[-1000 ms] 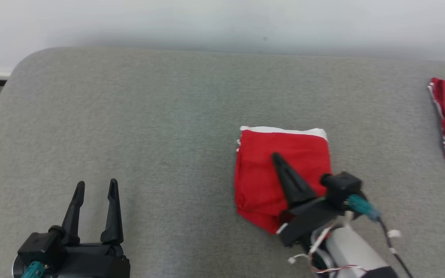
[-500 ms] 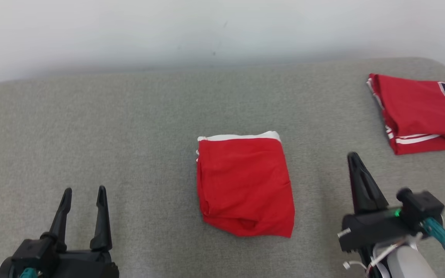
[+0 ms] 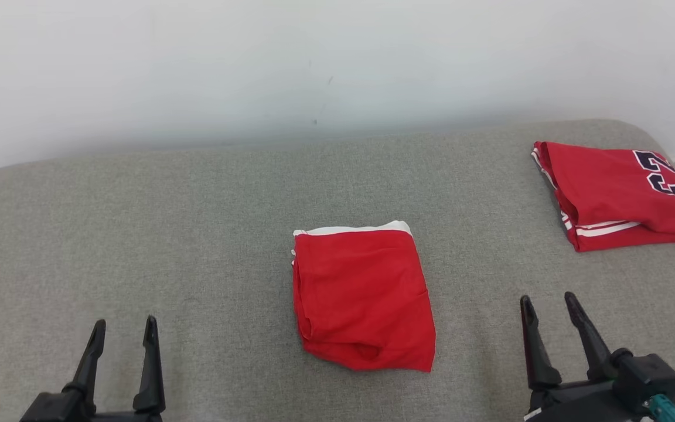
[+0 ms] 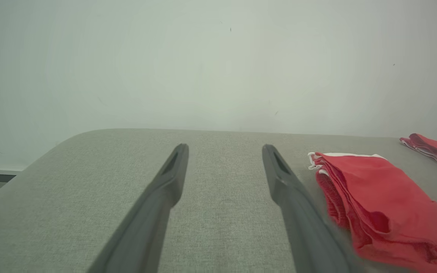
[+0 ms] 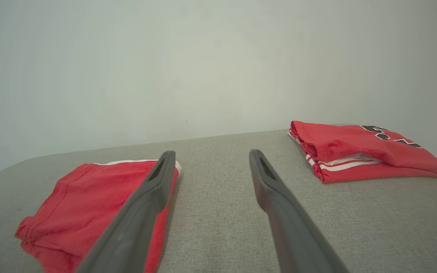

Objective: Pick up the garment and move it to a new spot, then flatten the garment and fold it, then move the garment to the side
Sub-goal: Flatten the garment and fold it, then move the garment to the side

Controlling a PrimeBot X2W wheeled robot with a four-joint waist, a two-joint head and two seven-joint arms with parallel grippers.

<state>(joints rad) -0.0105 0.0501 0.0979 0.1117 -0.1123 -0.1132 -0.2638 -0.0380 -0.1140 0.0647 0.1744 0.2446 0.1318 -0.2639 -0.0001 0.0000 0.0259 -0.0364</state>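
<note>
Grey surface (image 3: 138,234) — one folded garment (image 3: 364,299) | one jersey (image 3: 613,187) | two end effectors (image 3: 125,321) (image 3: 547,297)

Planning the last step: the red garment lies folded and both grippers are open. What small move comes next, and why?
Probably ease the right gripper to the right edge of the garment to grasp it: it lies folded and untouched, and the jersey at the right suggests where finished pieces go.

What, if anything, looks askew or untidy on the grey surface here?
Nothing is spilled or damaged. The folded red garment lies slightly skewed on the grey surface, its near edge bunched and puckered rather than flat. The numbered red jersey sits folded at the far right, apart from it.
</note>
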